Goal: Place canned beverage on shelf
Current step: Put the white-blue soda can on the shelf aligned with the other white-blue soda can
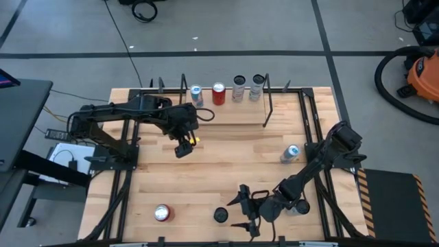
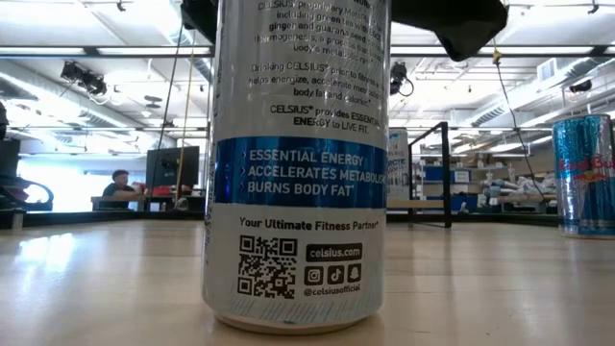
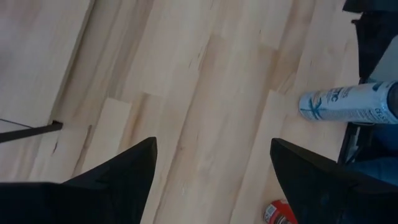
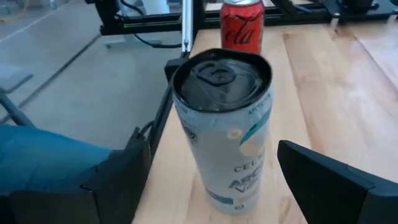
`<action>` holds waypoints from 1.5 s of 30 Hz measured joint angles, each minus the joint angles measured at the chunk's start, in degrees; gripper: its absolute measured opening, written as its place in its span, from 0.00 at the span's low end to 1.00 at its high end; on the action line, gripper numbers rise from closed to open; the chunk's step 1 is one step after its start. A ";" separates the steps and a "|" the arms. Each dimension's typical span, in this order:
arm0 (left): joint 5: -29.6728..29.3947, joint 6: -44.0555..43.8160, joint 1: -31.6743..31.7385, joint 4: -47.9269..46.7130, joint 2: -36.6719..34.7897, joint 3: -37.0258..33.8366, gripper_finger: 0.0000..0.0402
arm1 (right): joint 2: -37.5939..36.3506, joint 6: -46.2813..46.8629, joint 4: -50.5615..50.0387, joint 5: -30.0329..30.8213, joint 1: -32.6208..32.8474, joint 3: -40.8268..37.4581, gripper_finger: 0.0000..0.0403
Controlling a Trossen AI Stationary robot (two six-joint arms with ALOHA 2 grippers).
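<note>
Pale plank tabletop [image 1: 226,154], both end effectors spread apart, right end effector [image 4: 208,180] straddling white cylindrical can [image 4: 225,130]

You see two black, jointed arms, each ending in a hand [image 1: 182,147] [image 1: 245,208] with two flat, tapering matte-black fingers [image 3: 118,180]; a thin black cable loops beside one.

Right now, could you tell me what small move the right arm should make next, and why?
Probably ease the right gripper forward around the Celsius can and then close. The open gripper faces the can, which stands upright near the table's front edge, with a finger on each side but not yet touching it.
</note>
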 joint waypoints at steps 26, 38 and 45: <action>0.02 -0.19 0.00 1.94 0.00 0.00 0.79 | 5.12 -0.14 9.98 2.54 -1.68 0.00 0.90; 0.02 0.24 0.00 2.31 0.00 0.00 0.79 | 8.42 -0.44 17.60 -0.05 -2.01 0.08 0.90; 0.02 -0.16 0.00 2.44 0.00 0.00 0.79 | 12.75 -0.95 18.84 -2.58 -2.91 3.04 0.90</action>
